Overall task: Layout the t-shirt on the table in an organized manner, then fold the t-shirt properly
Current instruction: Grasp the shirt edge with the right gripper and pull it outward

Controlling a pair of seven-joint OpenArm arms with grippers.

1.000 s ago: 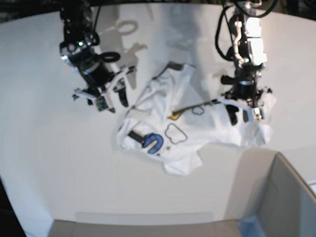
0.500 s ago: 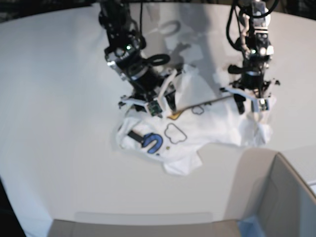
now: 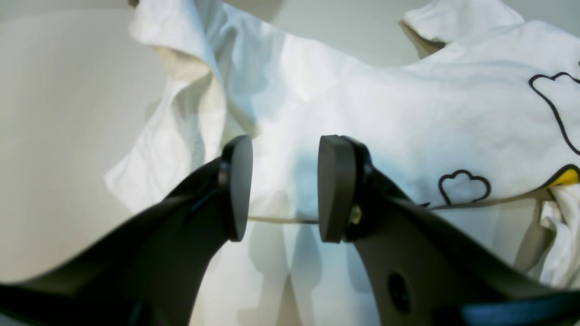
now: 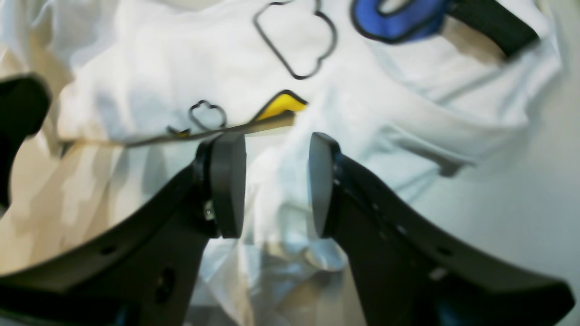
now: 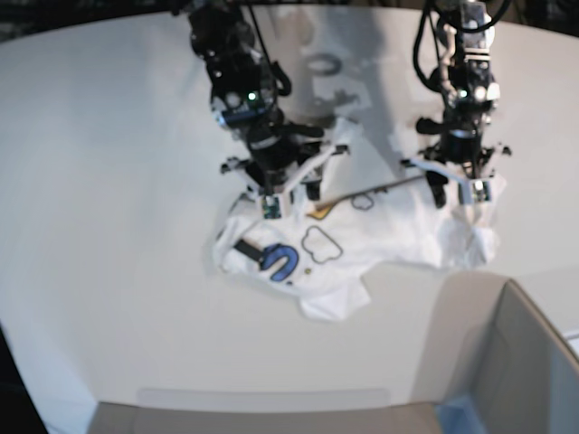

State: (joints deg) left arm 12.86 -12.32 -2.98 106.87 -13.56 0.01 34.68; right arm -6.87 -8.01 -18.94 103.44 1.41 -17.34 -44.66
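The white t-shirt (image 5: 362,237) lies crumpled in a heap on the table (image 5: 109,226), its blue letter (image 5: 282,262) and cloud outlines facing up. My right gripper (image 5: 289,193) hangs over the heap's upper left part. In the right wrist view its jaws (image 4: 274,183) stand open astride a raised fold of the t-shirt (image 4: 158,68), below a yellow patch (image 4: 281,103). My left gripper (image 5: 457,194) is over the heap's right end. The left wrist view shows it open (image 3: 283,188) well above the t-shirt (image 3: 408,113), with nothing gripped.
A grey box (image 5: 516,362) juts in at the lower right corner, close to the shirt's right end. Bare table (image 3: 54,136) spreads out left of the shirt, and its curved edge runs along the far side.
My right arm has swung from the bare table left of the shirt to above its upper left part. The left arm shifted slightly a second ago, then stayed still.
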